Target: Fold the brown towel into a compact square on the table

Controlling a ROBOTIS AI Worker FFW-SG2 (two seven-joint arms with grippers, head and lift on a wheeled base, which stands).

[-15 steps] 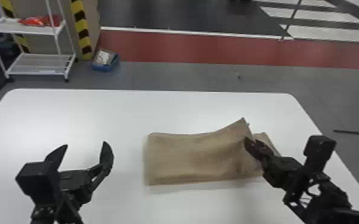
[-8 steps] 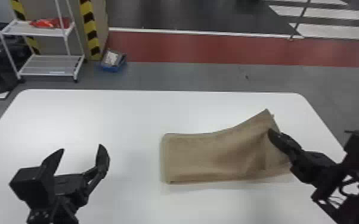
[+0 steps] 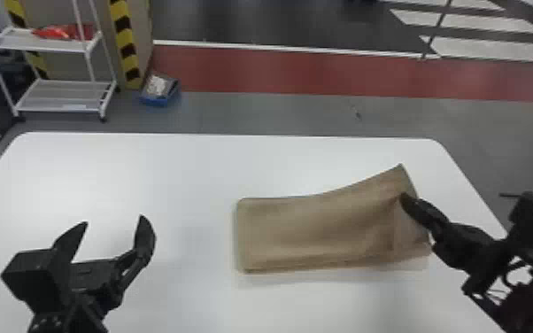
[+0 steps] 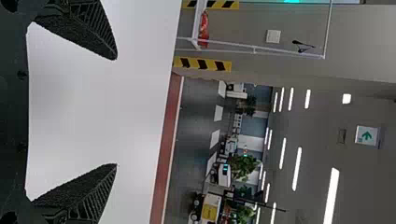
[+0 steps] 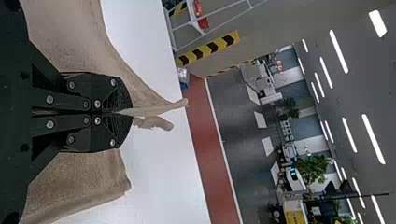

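The brown towel (image 3: 314, 230) lies as a folded strip right of the table's middle, its right end raised with a corner pointing up and back. At that end is my right gripper (image 3: 405, 199). In the right wrist view my right gripper (image 5: 126, 112) is shut on a pinched fold, and the brown towel (image 5: 70, 37) spreads to both sides of its fingers. My left gripper (image 3: 113, 221) stands open over the table's left part, well apart from the towel. In the left wrist view the left gripper (image 4: 116, 112) has bare table between its spread fingers.
The white table (image 3: 181, 177) reaches across the work area, with rounded far corners. Beyond it on the floor stand a white shelf cart (image 3: 64, 95) at the far left and a blue bin (image 3: 159, 90).
My right gripper and the towel end it holds sit farther right in the head view. The view itself has shifted somewhat. The left gripper stays open.
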